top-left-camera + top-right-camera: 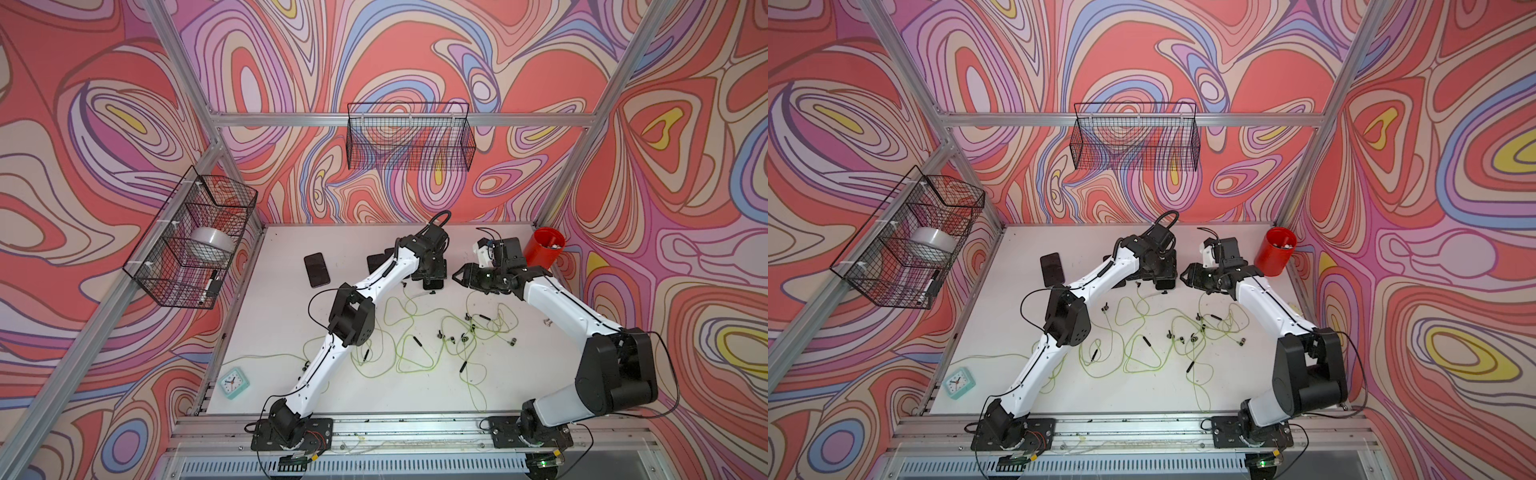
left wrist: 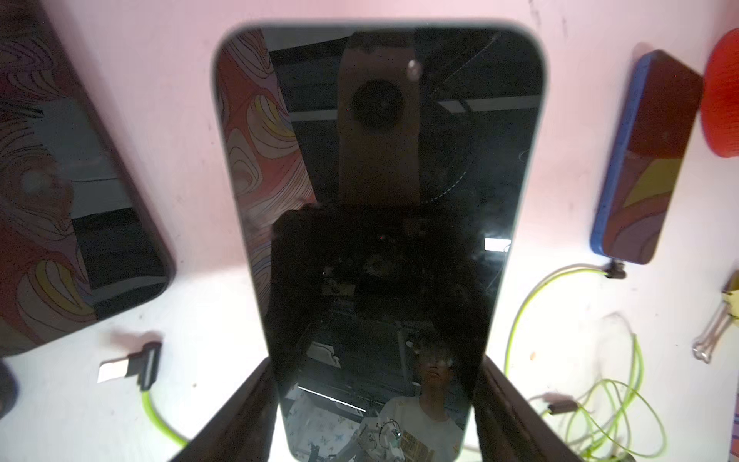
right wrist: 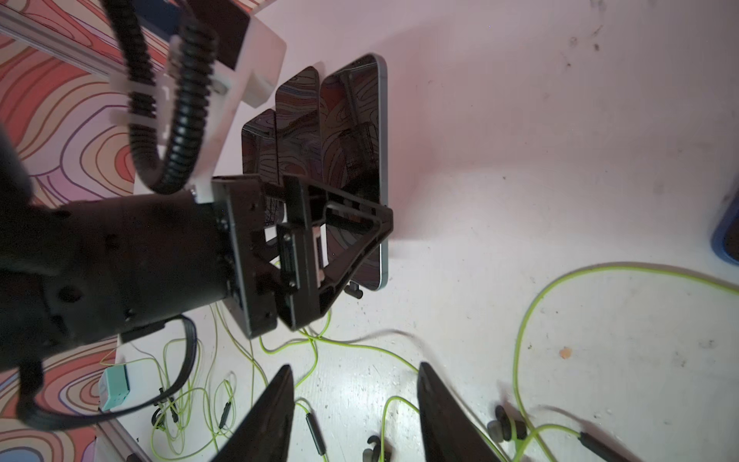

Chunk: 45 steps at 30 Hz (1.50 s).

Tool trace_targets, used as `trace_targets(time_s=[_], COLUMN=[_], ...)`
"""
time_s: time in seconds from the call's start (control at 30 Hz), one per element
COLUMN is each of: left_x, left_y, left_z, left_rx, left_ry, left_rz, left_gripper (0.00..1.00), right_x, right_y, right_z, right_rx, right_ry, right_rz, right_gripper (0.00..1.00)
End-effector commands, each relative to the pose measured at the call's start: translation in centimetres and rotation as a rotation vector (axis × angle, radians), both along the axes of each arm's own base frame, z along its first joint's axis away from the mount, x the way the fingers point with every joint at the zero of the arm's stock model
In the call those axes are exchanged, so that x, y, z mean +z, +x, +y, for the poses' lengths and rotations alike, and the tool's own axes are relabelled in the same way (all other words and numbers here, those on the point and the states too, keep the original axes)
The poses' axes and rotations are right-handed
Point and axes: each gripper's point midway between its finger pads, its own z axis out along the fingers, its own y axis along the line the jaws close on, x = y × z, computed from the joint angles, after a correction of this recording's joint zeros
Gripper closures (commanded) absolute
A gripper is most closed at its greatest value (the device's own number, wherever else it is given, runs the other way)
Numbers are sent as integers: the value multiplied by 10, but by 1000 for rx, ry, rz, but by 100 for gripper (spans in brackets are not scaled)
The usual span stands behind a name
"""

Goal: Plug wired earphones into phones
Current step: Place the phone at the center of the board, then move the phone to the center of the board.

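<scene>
At the worktop's [image 1: 274,316] far middle the left fingers [image 2: 236,420] clamp a phone [image 2: 380,160] while the right fingers [image 3: 268,420] hang apart and empty, so I'd pinch the earphone plug [image 2: 140,366] lying beside it by its dark body, square to the phone's near edge.

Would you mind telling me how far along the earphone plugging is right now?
Seemingly done: one plug sits against the end of the blue-edged phone, apparently inserted. In hand: the left hand clamps a black phone by its sides; the right hand hovers open and empty. Left: another plug lies unconnected beside a third phone, and most earphones sprawl loose.
</scene>
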Motion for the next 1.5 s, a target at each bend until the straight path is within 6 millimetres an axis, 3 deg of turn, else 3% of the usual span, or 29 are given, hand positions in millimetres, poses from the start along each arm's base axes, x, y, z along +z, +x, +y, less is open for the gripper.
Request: trace_targets(time_s=[0.0, 0.1, 0.13, 0.2, 0.37, 0.43, 0.67, 0.77, 0.83, 0.93, 1.03, 1.23, 1.47], left_x=[1, -10, -14, -20, -24, -17, 23, 60, 91, 133, 156, 156, 143], left_y=[5, 8, 9, 9, 6, 6, 11, 20, 26, 28, 16, -26, -48], left_z=[-6, -8, -9, -12, -19, -21, -20, -6, 12, 54, 100, 167, 197], left_rx=[-27, -25, -27, -37, -61, -70, -46, 4, 44, 113, 165, 236, 294], left_ry=[-21, -23, -23, -28, -61, -70, -153, -210, -244, -297, -305, -275, -290], left_rz=[-16, -15, -14, -8, 11, 0, -45, -80, -141, -214, -247, -254, -237], left_gripper=[100, 100, 95, 79, 15, 2, 0, 0, 0, 0, 0, 0, 1], right_x=[-1, -9, -11, -14, -22, -27, -40, -42, -47, -69, -86, -110, -132], right_y=[-4, -7, -8, -8, -9, -9, -5, 4, 11, 22, 35, 55, 61], right_z=[-8, -12, -12, -13, -20, -26, -33, -23, -6, 23, 41, 60, 56], right_rx=[-23, -32, -32, -36, -54, -70, -117, -136, -124, -106, -107, -114, -125], right_ry=[-30, -48, -50, -53, -98, -137, -193, -267, -322, -382, -414, -452, -558], right_rz=[-17, 0, 4, 9, 34, 51, 100, 114, 117, 154, 180, 219, 275], right_gripper=[50, 50, 50, 50, 47, 42, 25, 13, 2, 2, 2, 2, 3])
